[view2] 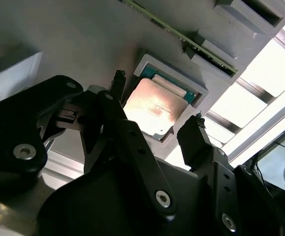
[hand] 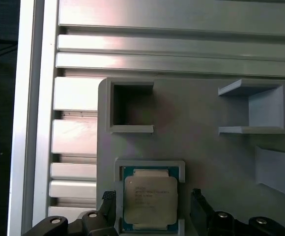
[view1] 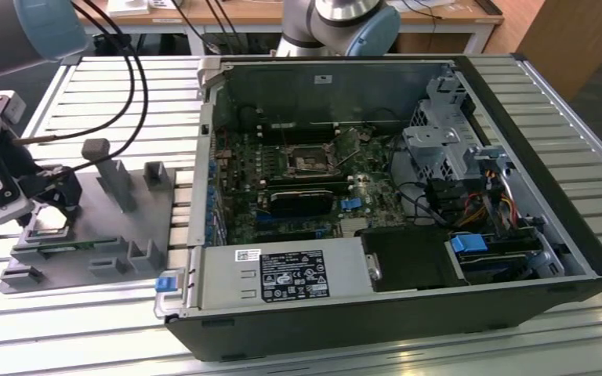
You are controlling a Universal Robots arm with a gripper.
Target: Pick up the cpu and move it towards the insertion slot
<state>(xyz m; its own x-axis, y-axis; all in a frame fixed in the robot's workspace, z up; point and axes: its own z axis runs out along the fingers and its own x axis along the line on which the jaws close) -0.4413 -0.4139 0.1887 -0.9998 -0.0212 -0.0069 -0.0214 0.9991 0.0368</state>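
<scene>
Cpu [hand: 150, 197], flat in its pocket on the grey holder [hand: 201, 147], bench [view1: 71, 333], metal lid up.
End effector [view2: 158, 102] spread wide, fingers [view2: 196, 132] flanking the chip, contact unclear; chip square, near edge cut off in the first wrist view.

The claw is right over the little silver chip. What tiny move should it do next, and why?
Probably ease straight down a little. The claw is open, and its fingers stand one on each side of the cpu, which lies flat in its grey holder. They seem not to touch it yet, so closing now might miss its edges.
</scene>
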